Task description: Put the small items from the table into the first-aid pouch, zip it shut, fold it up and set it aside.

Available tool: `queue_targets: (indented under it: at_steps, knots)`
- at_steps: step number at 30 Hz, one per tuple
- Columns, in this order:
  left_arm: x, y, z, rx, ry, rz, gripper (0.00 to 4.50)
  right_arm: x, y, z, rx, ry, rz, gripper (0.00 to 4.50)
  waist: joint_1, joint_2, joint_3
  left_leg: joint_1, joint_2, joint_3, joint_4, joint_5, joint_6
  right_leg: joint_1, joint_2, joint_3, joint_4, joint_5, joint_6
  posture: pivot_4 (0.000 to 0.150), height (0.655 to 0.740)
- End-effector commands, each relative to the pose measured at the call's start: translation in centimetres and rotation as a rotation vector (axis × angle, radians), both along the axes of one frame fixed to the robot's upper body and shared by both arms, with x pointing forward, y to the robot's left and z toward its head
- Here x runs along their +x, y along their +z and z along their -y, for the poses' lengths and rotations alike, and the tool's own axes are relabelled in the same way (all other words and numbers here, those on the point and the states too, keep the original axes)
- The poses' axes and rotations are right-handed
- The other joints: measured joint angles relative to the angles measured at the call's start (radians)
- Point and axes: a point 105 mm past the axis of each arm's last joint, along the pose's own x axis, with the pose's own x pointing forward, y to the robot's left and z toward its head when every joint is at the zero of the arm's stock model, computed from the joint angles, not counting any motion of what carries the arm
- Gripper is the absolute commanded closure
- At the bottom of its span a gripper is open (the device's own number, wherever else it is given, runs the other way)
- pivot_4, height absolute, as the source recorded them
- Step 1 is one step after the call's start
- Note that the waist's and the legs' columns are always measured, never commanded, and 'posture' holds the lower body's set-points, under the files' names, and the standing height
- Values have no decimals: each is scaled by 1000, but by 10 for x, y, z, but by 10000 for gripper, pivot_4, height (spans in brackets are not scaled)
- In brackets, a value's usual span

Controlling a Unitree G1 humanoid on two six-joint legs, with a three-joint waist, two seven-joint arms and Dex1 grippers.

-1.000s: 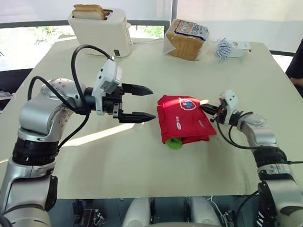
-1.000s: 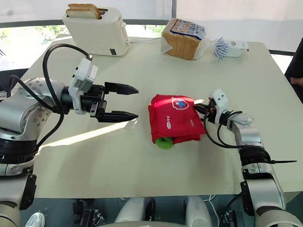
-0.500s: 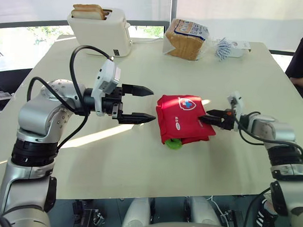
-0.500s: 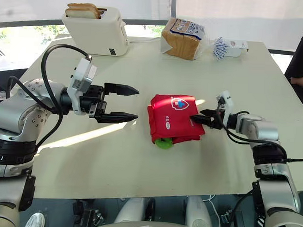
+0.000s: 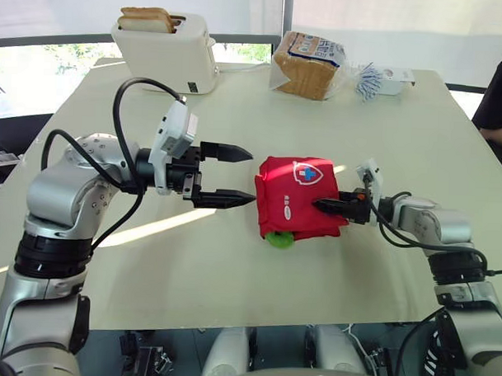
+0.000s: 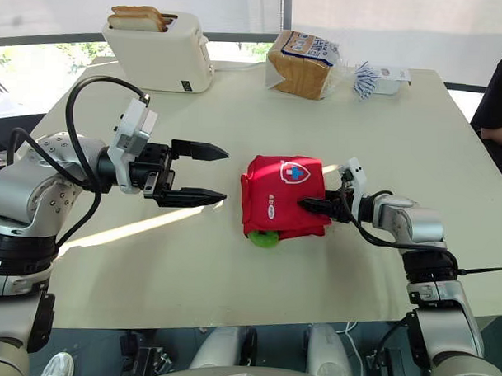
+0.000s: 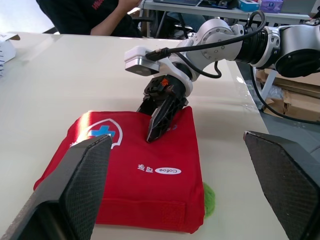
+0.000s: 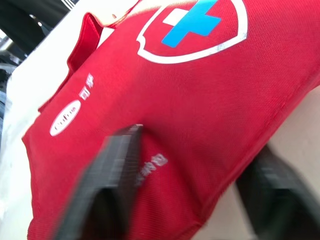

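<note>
**Daylight pours in from the far side**

Bright all round. The windows (image 5: 58, 57) beyond the far edge are washed out pale. A sun streak (image 5: 159, 222) slants across the table (image 5: 231, 278) at near left. Glare whitens the pouch (image 5: 300, 198) at its far right corner. Shadows are soft, and the right wrist view is blurred up close.

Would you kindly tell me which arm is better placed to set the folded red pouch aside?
The right. The right gripper is on the right side of the red pouch, while the left gripper hangs open to its left, apart from the fabric.
</note>
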Motion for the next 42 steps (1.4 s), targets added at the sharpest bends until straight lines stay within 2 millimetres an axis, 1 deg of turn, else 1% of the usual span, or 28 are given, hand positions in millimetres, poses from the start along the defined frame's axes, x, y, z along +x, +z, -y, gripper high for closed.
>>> queue_targets:
  at_steps: [1, 2, 3, 5, 8, 9, 10, 11, 13, 14, 15, 18, 21, 22, 24, 25, 28, 29, 32, 35, 36, 37, 39, 40, 42]
  knots:
    - [-3, 11, -1, -3, -10, 60, 0, -1, 11, 4, 33, -34, 32, 37514, 1, 0, 0, 0, 0, 0, 0, 0, 0, 0, 0, 0, 0, 0, 0, 1500, 7400]
    - [-3, 11, -1, -4, -11, 61, 0, 0, 14, 6, 51, -50, 35, 41645, 1, 0, 0, 0, 0, 0, 0, 0, 0, 0, 0, 0, 0, 0, 0, 1500, 7400]
    - [-2, 11, -1, -4, -12, 63, 0, 0, 18, 8, 77, -70, 36, 44317, 2, 0, 0, 0, 0, 0, 0, 0, 0, 0, 0, 0, 0, 0, 0, 1500, 7400]
    - [-2, 11, 0, -7, -15, 68, 0, 7, 28, 16, 136, -149, 57, 44727, 3, 0, 0, 0, 0, 0, 0, 0, 0, 0, 0, 0, 0, 0, 0, 1500, 7400]
    - [0, 17, 2, -27, -10, 91, 0, 28, 44, 45, 210, -368, 112, 44727, 7, 0, 0, 0, 0, 0, 0, 0, 0, 0, 0, 0, 0, 0, 0, 1500, 7400]
    - [1, 21, 3, -36, -6, 104, 0, 39, 53, 66, 236, -503, 157, 44727, 9, 0, 1, 0, -1, 0, 0, 1, -2, 0, 0, 0, 0, 0, 0, 1500, 7400]
    - [2, 23, 3, -41, -3, 112, 0, 44, 58, 81, 253, -592, 185, 44727, 13, 0, 1, 0, -1, 0, 0, 2, -3, 0, -1, 0, 0, 0, 0, 1500, 7400]
    - [4, 26, 3, -48, 4, 125, 0, 51, 64, 107, 262, -750, 225, 44727, 17, 0, 1, -1, -1, 0, 0, 2, -3, 0, -1, 0, 0, 0, 0, 1500, 7400]
    - [5, 29, 4, -54, 11, 143, 0, 55, 71, 145, 259, -990, 286, 44727, 24, 1, 2, -1, -2, 0, 0, 2, -3, 0, -1, 0, 0, 0, 0, 1500, 7400]
    - [6, 31, 4, -51, 18, 163, 0, 54, 72, 157, 278, -1076, 284, 44727, 26, 1, 2, -1, -2, 0, 0, 2, -3, 0, -1, 0, 0, 0, 0, 1500, 7400]
    - [7, 32, 5, -51, 20, 176, 0, 52, 70, 163, 290, -1137, 278, 44727, 25, 1, 2, -1, -2, 0, -1, 2, -3, 0, -1, 0, -1, 0, 0, 1500, 7400]
    - [8, 40, 11, -81, 14, 198, 0, 50, 62, 175, 350, -1281, 227, 44727, 17, 1, 2, -1, -1, 0, -2, 2, -4, -1, -1, 0, -1, 0, 0, 1500, 7400]
    - [8, 43, 15, -87, -7, 218, 0, 44, 44, 199, 429, -1493, 124, 44727, -2, 2, 2, 0, -1, 2, -2, 3, -4, -1, -1, 2, 1, 0, 0, 1500, 7400]
    - [8, 43, 16, -87, -10, 220, 0, 43, 37, 202, 438, -1527, 88, 40985, -3, 2, 2, 1, -1, 2, -2, 3, -5, -1, 0, 2, 1, 0, 0, 1500, 7400]
    - [8, 43, 16, -88, -10, 221, 0, 41, 30, 202, 430, -1535, 58, 32106, -5, 4, 3, 1, -1, 2, -3, 3, -5, -1, -1, 2, 1, 0, 0, 1500, 7400]
    - [8, 43, 17, -88, -11, 221, 0, 40, 28, 200, 423, -1522, 53, 28408, -5, 4, 3, 0, -1, 2, -3, 3, -4, -1, -1, 2, 1, 0, 0, 1500, 7400]
    - [7, 41, 16, -92, -8, 216, 0, 33, 26, 199, 421, -1504, 44, 16621, -5, 4, 3, 0, -1, 2, -3, 3, -4, -1, -1, 2, 0, 0, 0, 1500, 7400]
    - [7, 40, 14, -90, -2, 214, 0, 30, 26, 198, 414, -1495, 47, 11954, -4, 4, 3, 0, -1, 2, -3, 3, -4, -1, -1, 2, 0, 0, 0, 1500, 7400]
    - [9, 30, 7, -61, 50, 211, 0, 13, 27, 194, 357, -1426, 81, 683, -4, 4, 3, 0, 2, 2, -3, 2, -4, -1, -1, 2, 0, 0, 0, 1500, 7400]
    - [10, 19, 1, -30, 104, 213, 0, -4, 28, 185, 267, -1316, 131, 683, -3, 4, 3, 0, 3, 2, -3, 2, -4, -1, -1, 2, 0, 0, 0, 1500, 7400]
    - [12, 15, -2, -47, 144, 200, 0, -13, 27, 182, 204, -1265, 160, 683, -2, 4, 3, 0, 3, 2, -3, 2, -3, -1, -1, 2, -1, 0, 0, 1500, 7400]
    - [14, 10, -6, -64, 190, 190, 0, -21, 28, 179, 131, -1192, 211, 683, -2, 4, 3, 0, 3, 2, -3, 1, -2, -1, -1, 3, 0, 0, 0, 1500, 7400]
    - [17, -4, -19, -108, 303, 140, 0, -38, 37, 172, -30, -1009, 377, 683, 0, 5, 3, 1, 3, 2, -3, 0, 1, -1, -1, 3, -1, 0, 0, 1500, 7400]
    - [17, -9, -24, -109, 341, 134, 0, -44, 41, 170, -65, -946, 429, 683, 0, 5, 3, 1, 3, 3, -3, -1, 1, 0, -1, 3, -1, 0, 0, 1500, 7400]
    - [17, -22, -39, -115, 448, 139, 0, -62, 48, 160, -127, -775, 545, 683, 0, 5, 2, 1, 3, 3, -3, -1, 2, 0, -1, 3, -2, 0, 0, 1500, 7400]
